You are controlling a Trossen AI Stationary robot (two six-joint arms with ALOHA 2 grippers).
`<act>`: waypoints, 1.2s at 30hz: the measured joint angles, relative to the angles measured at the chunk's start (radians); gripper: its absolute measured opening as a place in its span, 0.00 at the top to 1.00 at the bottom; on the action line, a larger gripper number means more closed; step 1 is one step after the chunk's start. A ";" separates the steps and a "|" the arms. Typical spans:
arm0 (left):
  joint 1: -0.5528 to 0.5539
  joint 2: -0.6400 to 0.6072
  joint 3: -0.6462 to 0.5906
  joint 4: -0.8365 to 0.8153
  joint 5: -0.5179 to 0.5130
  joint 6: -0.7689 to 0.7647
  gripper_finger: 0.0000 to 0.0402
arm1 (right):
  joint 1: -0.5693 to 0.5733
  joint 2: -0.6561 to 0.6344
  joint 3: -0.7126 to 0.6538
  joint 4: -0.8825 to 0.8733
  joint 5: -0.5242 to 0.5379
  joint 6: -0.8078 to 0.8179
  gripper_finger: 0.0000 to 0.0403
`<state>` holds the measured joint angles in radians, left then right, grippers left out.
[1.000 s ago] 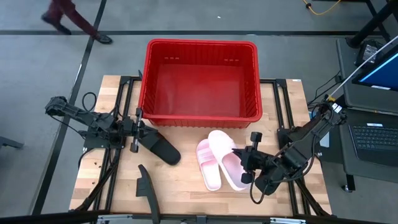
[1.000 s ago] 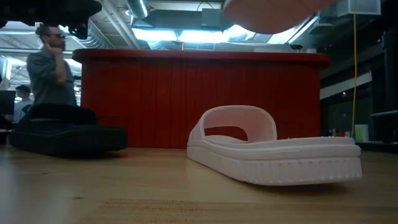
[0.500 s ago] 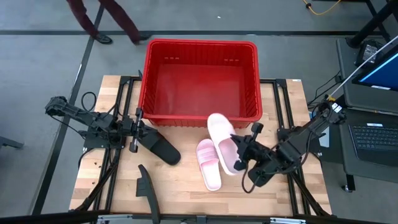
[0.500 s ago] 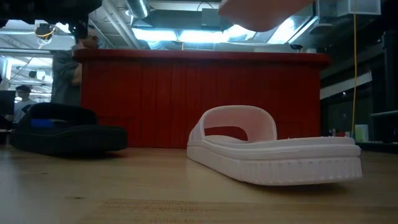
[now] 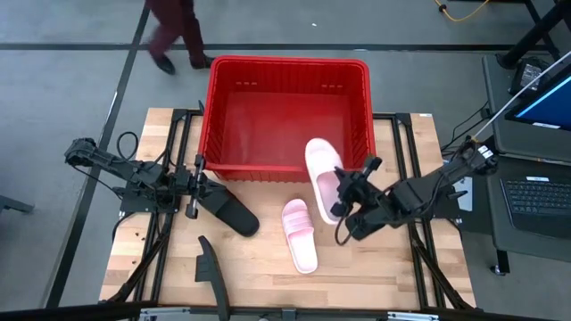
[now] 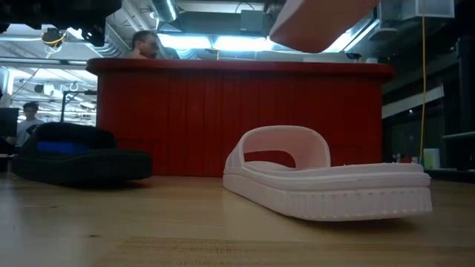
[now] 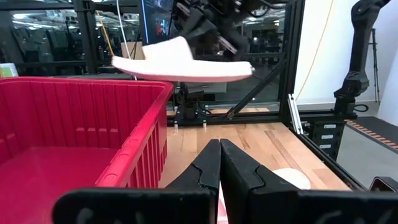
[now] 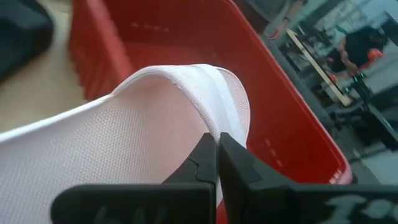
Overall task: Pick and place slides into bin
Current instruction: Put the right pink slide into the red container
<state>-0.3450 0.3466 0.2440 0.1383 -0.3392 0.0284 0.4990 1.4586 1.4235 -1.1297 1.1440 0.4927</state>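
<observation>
The red bin (image 5: 287,116) stands at the table's far middle. My right gripper (image 5: 346,192) is shut on a light pink slide (image 5: 323,176), held in the air with one end over the bin's near wall; the slide also shows in the left wrist view (image 7: 180,65). The second pink slide (image 5: 300,235) lies sole down on the table. One black slide (image 5: 230,212) lies left of it, another (image 5: 208,272) at the near edge. My left gripper (image 5: 198,184) is shut and empty beside the first black slide's end. My right gripper pinches the pink slide's wide strap at its edge (image 8: 216,118) between its two fingers. The fingers come slanting down from the table's right side. The slide is lifted clear of the table, roughly level, sole down (image 7: 186,71).
The bin's near wall (image 5: 285,168) lies just under the lifted slide's far end. A person (image 5: 174,31) walks on the floor beyond the table's far edge. A laptop (image 5: 535,201) stands off the table's right side.
My right gripper has gone up and toward the bin, carrying the pink slide. The slide, already in the air, has moved away from its mate and turned lengthwise toward the bin, its far end now over the near wall. The person has walked right.
</observation>
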 joint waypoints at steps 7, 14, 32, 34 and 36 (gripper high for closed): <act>0.000 0.000 0.000 0.026 -0.088 -0.002 1.00 | -0.070 -0.094 0.000 -0.021 0.002 -0.054 0.98; 0.000 0.000 0.028 0.023 -0.166 0.096 1.00 | -0.155 -0.164 0.000 -0.021 0.000 -0.136 0.98; 0.000 0.034 0.047 0.015 -0.167 0.134 1.00 | -0.467 -0.187 0.000 0.152 -0.181 -0.497 0.98; 0.000 0.034 0.047 0.014 -0.167 0.135 1.00 | -0.497 -0.187 0.000 0.180 -0.197 -0.549 0.98; 0.000 0.034 0.047 0.015 -0.167 0.139 1.00 | -0.528 -0.187 0.011 0.182 -0.228 -0.579 0.98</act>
<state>-0.3450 0.3805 0.2913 0.1532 -0.5064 0.1673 -0.0293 1.2714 1.4341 -0.9479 0.9158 -0.0862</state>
